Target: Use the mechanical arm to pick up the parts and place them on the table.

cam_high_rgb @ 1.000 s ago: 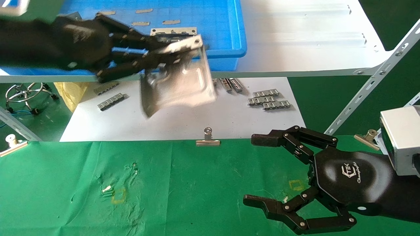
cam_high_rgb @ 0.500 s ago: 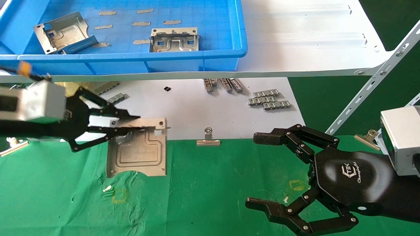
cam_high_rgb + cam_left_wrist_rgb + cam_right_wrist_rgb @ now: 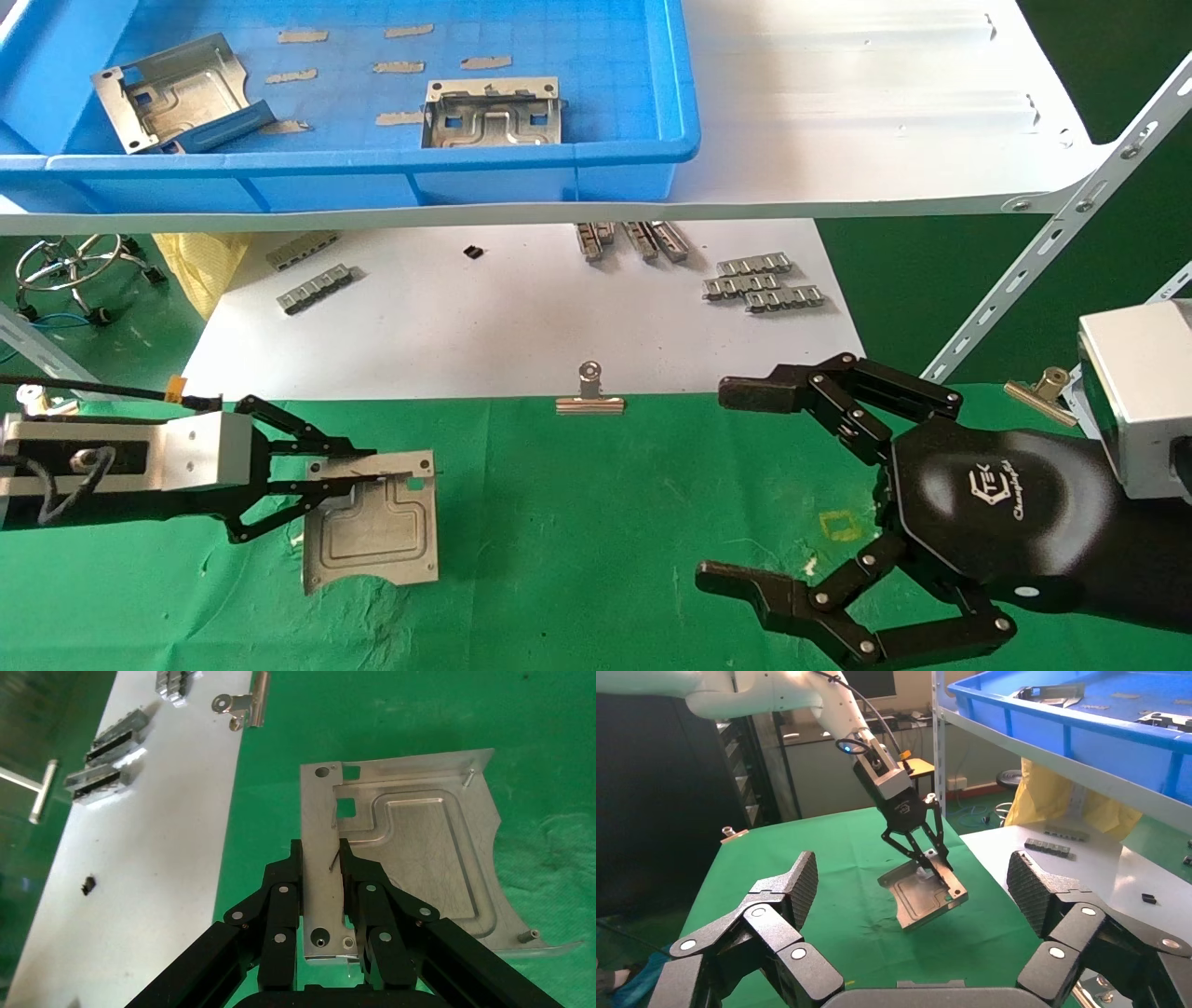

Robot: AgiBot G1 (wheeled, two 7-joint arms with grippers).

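My left gripper [image 3: 377, 469] is shut on the bent edge flange of one of the parts, a silver stamped plate [image 3: 372, 536]. The plate hangs tilted just above the green table [image 3: 577, 522] at its near left. In the left wrist view the black fingers [image 3: 281, 903] clamp the flange from both sides, and the plate [image 3: 422, 846] spreads beyond them over the cloth. Two more parts [image 3: 172, 89] [image 3: 494, 114] lie in the blue bin [image 3: 372, 166] on the shelf. My right gripper [image 3: 724, 485] hovers open over the table's right side, holding nothing. Its wrist view shows the held plate [image 3: 916, 899].
A white board [image 3: 521, 326] behind the cloth carries grey ridged strips [image 3: 764, 284] [image 3: 312, 280]. A silver binder clip [image 3: 589, 396] pins the cloth's far edge, another clip [image 3: 1038, 390] sits at the right. A slanted shelf strut [image 3: 1052, 233] crosses at the right. A yellow square mark [image 3: 841, 527] lies near the right gripper.
My left gripper has carried the plate from the bin's front, down past the white board, to low over the near left cloth. The right arm has not moved.
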